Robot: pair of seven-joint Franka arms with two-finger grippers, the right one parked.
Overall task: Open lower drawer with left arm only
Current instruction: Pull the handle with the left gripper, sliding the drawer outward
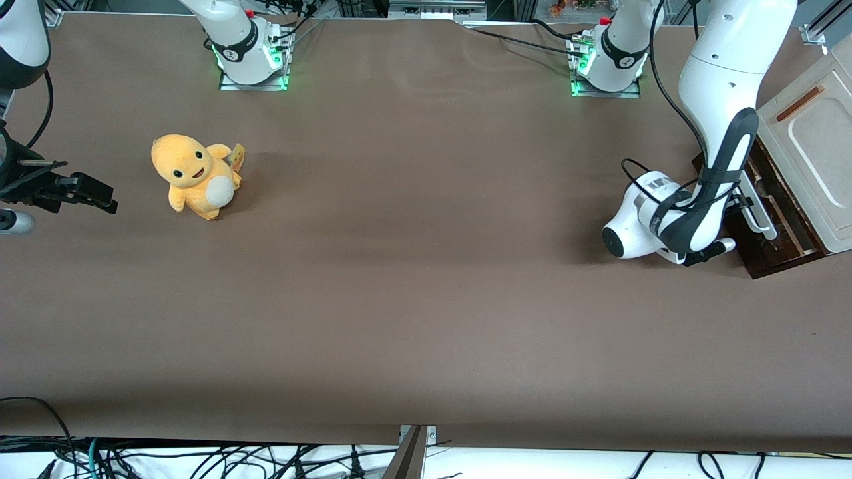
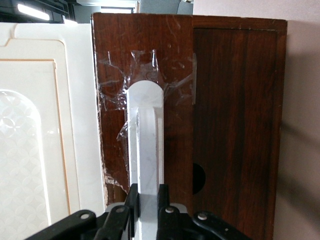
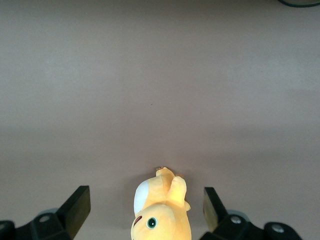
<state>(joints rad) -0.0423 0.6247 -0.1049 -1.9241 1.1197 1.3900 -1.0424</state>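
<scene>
The lower drawer (image 1: pixel 775 233) is at the working arm's end of the table, with its dark brown front (image 2: pixel 145 75) just under the cream panel. A long white bar handle (image 2: pixel 148 135) runs along the front, held on with clear tape. The left arm (image 1: pixel 715 86) bends down in front of the drawer. Its gripper (image 2: pixel 148 197) is shut on that handle (image 1: pixel 759 216), one black finger (image 2: pixel 132 199) pressed against each side of the bar. In the front view the wrist hides most of the gripper (image 1: pixel 742 203).
A cream panel (image 1: pixel 815 153) with a thin orange-brown handle (image 1: pixel 799 104) lies above the drawer. A yellow plush toy (image 1: pixel 196 176) stands on the brown table (image 1: pixel 426 299) toward the parked arm's end. Both arm bases (image 1: pixel 606 63) sit along the table edge farthest from the front camera.
</scene>
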